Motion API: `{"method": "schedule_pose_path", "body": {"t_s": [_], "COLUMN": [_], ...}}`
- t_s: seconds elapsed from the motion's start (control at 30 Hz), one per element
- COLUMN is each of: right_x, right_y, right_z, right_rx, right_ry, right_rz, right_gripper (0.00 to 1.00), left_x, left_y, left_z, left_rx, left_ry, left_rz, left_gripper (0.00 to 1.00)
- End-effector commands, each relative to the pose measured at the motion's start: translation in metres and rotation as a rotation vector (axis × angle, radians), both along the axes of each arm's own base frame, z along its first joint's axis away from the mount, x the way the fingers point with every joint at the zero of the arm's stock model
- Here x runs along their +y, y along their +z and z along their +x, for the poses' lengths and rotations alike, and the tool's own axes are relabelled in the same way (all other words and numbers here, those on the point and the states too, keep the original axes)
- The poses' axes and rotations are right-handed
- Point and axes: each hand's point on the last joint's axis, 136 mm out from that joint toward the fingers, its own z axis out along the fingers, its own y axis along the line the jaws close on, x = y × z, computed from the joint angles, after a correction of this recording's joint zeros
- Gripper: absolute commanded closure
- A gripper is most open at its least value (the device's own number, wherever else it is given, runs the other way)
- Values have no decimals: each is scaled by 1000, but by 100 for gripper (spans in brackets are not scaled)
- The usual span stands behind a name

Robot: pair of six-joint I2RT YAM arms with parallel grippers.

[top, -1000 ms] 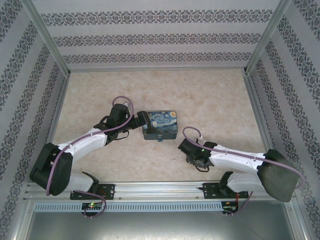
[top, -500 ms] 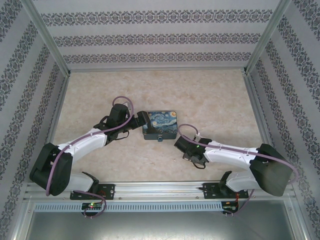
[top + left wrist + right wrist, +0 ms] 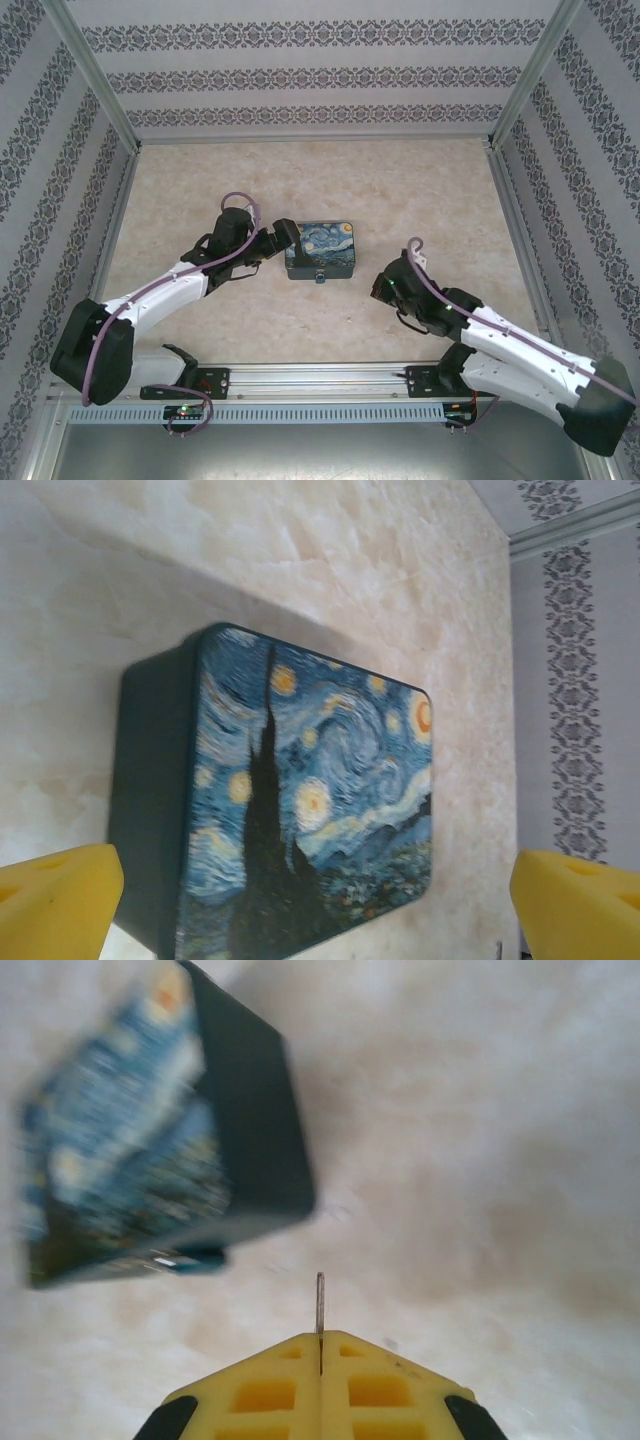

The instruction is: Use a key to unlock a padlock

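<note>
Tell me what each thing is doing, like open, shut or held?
box: lid shut.
padlock: at the box's near side, no key in it.
key: held, tip sticking out.
right gripper: shut on the key.
left gripper: open, at the box's left end.

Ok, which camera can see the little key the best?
The right wrist camera. There the key pokes out, thin and dark, between the shut yellow fingers of the right tool. From the top camera it is too small to make out; the left wrist camera faces the night-sky box.
</note>
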Motion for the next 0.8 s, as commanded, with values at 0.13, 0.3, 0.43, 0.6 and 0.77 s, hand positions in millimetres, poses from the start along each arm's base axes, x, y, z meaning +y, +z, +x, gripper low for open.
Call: {"method": "schedule_pose_path", "body": {"t_s": [0.13,0.3,0.43,0.6,0.77], "right_x": [34,52,64,77,78], "right_y": [87,108,110,108,110], "right_z": [52,82,98,109,110], "right_rx": [-250,-266,-258,-237,-243], "right_ry": [36,-7,-68,-100,-133], "right_rz": [304,375,433,478,498], "right_gripper": [100,100,100,100,100], "left_x": [-43,-53,-59,-70,-83], "left_y": [65,86,97,107,100], "left_z": [-1,0,1,3,4], "left_rx": [-69,-85,-103,-134,-119], "left_ry": [-13,47,74,62,61], "left_rz": [-263,-404,-518,-579,-587], "left_gripper": [0,2,13,33,45]}}
